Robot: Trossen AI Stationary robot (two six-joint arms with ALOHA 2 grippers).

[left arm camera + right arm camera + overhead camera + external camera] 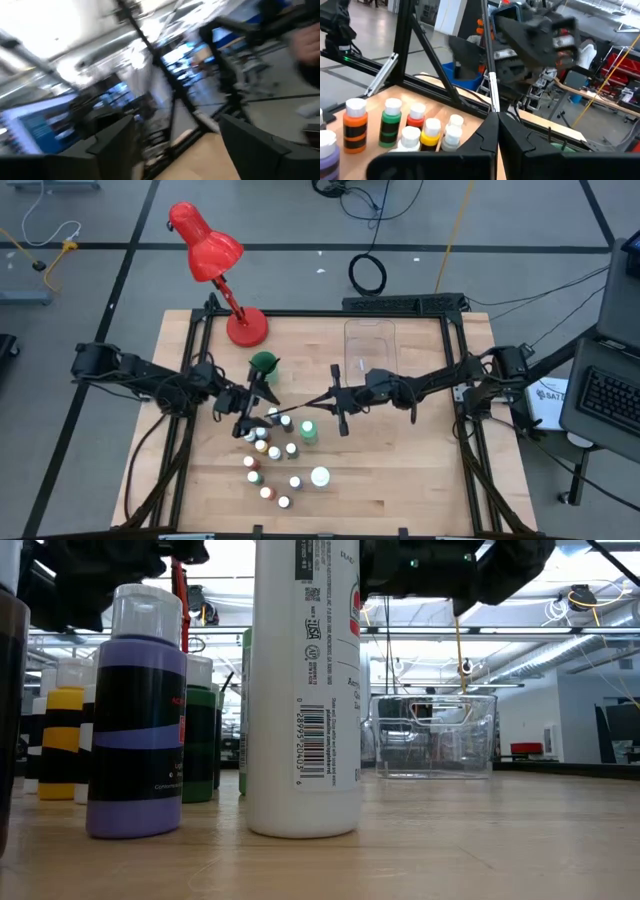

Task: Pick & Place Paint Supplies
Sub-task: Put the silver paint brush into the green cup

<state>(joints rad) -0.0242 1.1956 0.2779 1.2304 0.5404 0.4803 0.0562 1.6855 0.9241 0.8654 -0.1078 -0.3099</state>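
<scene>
left gripper jaws spread over the bottles mid-table, right gripper pinching a brush toward the left gripper's open jaws, so i'd hand it across slowly, keeping it clear of the caps.

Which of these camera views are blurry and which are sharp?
Left wrist view: heavily motion-smeared, only the left end effector outline readable. Right wrist view: small paint bottles fairly sharp, the other arm beyond them blurred. Low view: white bottle crisp and close, ceiling lights glaring behind. High view: evenly lit, sharp.
</scene>
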